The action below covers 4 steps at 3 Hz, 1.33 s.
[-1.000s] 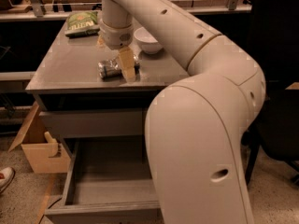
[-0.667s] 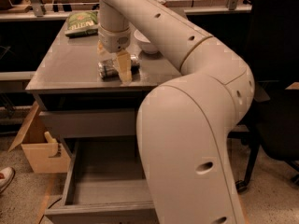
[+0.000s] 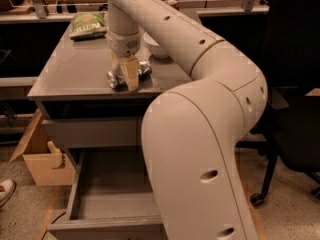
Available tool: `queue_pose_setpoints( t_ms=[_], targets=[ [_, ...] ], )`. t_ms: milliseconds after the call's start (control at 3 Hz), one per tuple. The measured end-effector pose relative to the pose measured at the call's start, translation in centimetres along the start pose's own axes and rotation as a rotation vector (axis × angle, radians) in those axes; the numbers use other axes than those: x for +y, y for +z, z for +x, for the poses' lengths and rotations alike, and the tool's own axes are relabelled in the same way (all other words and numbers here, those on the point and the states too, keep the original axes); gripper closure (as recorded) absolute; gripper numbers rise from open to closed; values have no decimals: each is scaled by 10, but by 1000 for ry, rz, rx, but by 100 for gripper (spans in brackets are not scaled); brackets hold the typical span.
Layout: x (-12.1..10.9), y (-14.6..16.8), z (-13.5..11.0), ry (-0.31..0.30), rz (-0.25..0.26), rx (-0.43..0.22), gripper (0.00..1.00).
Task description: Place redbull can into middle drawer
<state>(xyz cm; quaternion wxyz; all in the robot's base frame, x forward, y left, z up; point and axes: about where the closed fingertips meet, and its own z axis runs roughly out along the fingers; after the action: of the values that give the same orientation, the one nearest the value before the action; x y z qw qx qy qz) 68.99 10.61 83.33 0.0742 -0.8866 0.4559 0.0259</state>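
The redbull can, silver and crinkled, lies on its side on the grey cabinet top. My gripper comes straight down on it, with one tan finger in front of the can and the other behind it. The jaws are closing on the can's middle, and the can still rests on the top. The middle drawer is pulled open below, low in the view. Its deep grey tray holds nothing that I can see. My arm's large elbow hides the drawer's right part.
A white bowl stands just right of the can, behind the arm. A green snack bag lies at the back left, and a red can at the back. A cardboard box is on the floor to the left, and a black chair to the right.
The gripper has stayed at the can, which has shifted slightly. My arm's elbow has swung a little to the left.
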Motion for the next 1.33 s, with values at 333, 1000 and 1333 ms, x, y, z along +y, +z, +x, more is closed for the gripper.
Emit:
queue_pose_setpoints(
  t_ms=[333, 1000, 1333],
  targets=[
    [0, -4, 0, 1, 0, 0, 87],
    [30, -66, 38, 115, 72, 94, 100],
    [68, -76, 43, 211, 64, 54, 100]
  ],
)
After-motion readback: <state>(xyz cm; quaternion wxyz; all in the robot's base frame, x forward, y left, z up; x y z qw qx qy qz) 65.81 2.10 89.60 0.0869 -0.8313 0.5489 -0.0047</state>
